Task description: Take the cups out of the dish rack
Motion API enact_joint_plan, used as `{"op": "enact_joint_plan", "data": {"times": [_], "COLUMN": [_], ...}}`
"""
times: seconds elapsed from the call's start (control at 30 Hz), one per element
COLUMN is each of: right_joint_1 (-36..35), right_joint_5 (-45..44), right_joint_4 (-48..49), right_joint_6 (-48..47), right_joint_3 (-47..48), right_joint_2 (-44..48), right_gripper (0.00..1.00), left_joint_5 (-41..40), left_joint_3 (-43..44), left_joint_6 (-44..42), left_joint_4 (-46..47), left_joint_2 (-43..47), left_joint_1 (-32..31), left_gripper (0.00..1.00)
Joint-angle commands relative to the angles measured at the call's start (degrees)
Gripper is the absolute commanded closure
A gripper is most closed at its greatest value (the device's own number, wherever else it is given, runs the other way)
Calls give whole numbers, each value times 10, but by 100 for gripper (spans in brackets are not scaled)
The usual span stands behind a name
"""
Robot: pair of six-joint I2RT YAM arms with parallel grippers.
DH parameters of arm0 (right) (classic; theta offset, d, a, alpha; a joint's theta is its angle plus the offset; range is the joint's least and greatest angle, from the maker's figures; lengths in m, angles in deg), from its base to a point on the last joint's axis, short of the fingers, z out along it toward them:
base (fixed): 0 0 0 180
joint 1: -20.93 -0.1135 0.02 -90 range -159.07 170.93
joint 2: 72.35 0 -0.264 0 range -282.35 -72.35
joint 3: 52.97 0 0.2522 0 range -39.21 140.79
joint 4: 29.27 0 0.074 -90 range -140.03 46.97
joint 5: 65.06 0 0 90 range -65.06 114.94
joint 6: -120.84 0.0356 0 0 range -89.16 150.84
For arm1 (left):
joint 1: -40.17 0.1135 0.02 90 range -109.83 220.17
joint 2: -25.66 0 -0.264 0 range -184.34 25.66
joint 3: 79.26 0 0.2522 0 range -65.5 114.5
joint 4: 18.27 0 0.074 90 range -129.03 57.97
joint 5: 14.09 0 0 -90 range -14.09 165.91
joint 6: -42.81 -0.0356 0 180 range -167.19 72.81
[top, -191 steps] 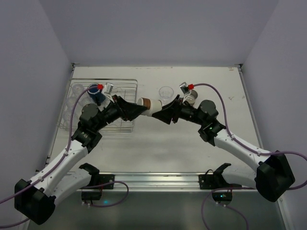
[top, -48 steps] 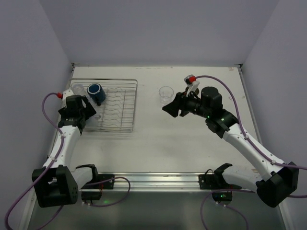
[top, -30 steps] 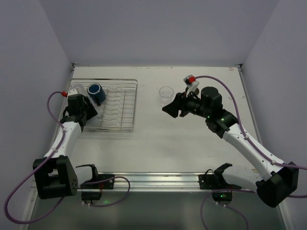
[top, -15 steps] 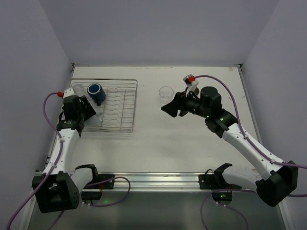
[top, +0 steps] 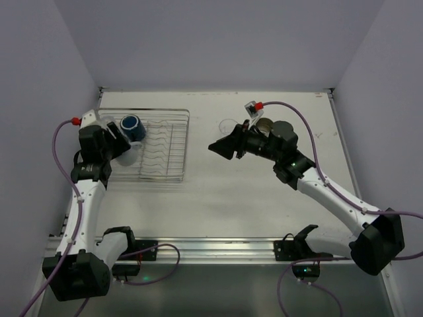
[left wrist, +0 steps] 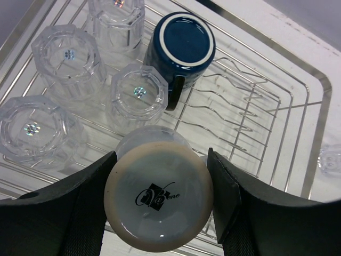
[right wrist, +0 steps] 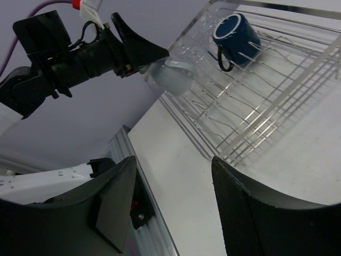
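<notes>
While the left gripper (left wrist: pixel 161 156) has its jaws clamped on a pale cup (left wrist: pixel 157 205) above the dish rack (left wrist: pixel 266 109), four clear tumblers (left wrist: pixel 137 93) and a dark blue mug (left wrist: pixel 181 45) crowd the rack beneath. Right gripper (right wrist: pixel 171 170) jaws wide, empty, over the worktop (top: pixel 218 191).

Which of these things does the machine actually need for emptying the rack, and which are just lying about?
For the job: dish rack, clear tumblers, blue mug, pale cup in the left gripper, clear cup already on the table.
Just there: purple cables, metal rail at the front edge.
</notes>
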Motion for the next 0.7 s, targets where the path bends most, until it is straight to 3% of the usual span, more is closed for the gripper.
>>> {"op": "enact_joint_plan", "data": {"times": [0.0, 0.3, 0.67], "right_joint_1": [-20, -67, -105], "right_joint_5": [35, 32, 20], "right_joint_4": [121, 322, 455], "right_joint_6": [38, 81, 80], "right_joint_3": [-13, -51, 10], "right_joint_2": [-17, -76, -228], "right_gripper": [39, 38, 31], "left_joint_5": [43, 181, 291], "left_joint_3": [43, 90, 85], "left_joint_6": [25, 109, 205], "left_joint_4": [33, 55, 100], "left_joint_2": [24, 55, 72], "left_joint_1": [0, -13, -54], "left_gripper": [100, 100, 100]}}
